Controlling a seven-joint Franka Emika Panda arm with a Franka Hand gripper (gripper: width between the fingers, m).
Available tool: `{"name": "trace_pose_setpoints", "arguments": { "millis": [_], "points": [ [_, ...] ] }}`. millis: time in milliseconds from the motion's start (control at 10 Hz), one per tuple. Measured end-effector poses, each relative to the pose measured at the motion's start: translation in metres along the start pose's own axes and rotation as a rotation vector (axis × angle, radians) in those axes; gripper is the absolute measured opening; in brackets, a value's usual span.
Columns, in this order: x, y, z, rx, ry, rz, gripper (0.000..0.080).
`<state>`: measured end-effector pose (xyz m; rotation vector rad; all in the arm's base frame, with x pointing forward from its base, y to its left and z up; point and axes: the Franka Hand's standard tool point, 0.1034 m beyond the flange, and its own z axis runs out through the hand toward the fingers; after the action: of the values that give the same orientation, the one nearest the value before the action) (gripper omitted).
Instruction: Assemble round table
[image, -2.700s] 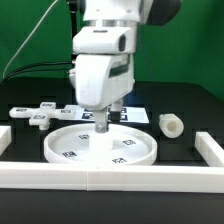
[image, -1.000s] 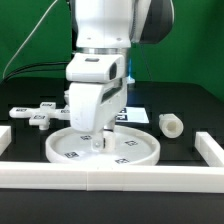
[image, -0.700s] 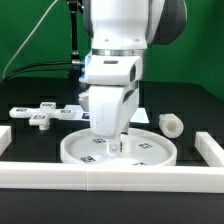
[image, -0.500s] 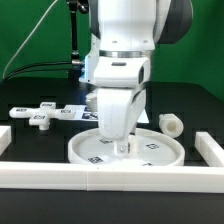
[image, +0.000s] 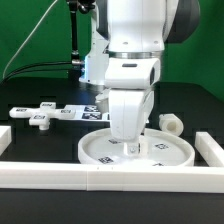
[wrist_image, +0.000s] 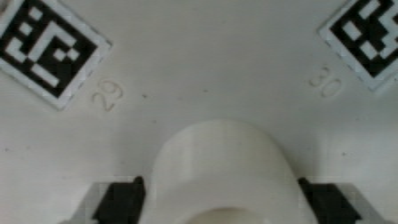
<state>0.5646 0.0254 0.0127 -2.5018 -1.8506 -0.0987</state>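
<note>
- My tool (image: 130, 150) points straight down at the middle of the round disc (image: 160, 152). In the wrist view my dark fingers (wrist_image: 121, 200) press from both sides on a rounded white raised part of the disc, so I am clamped on it.
- The round disc lies flat on the counter (image: 40, 145) with its rim and its tags (wrist_image: 45, 45) facing up. Its axis stands upright, and being round it has no long axis. It sits toward the exterior view's right, just behind the near border rail (image: 100, 178).
- The leg (image: 172, 123) lies on its side just beyond the disc's far right edge. I cannot tell whether it touches the rim. Its long axis seems to run roughly front to back.
- The foot (image: 40, 120) lies flat at the far left, well apart from the disc.
- The marker board (image: 92, 115) lies behind my arm.
- Since 2.7 s ago the disc has slid with my tool from the middle toward the exterior view's right. The gap to the leg has closed, while the leg, the foot and the marker board have stayed put.
</note>
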Motion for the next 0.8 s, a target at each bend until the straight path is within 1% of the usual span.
{"name": "trace_pose_setpoints", "arguments": {
  "millis": [300, 800],
  "points": [
    [0.0129, -0.0036, 0.0005, 0.004, 0.009, 0.000, 0.0407],
    [0.0126, -0.0036, 0.0007, 0.003, 0.008, 0.010, 0.0416]
  ]
}}
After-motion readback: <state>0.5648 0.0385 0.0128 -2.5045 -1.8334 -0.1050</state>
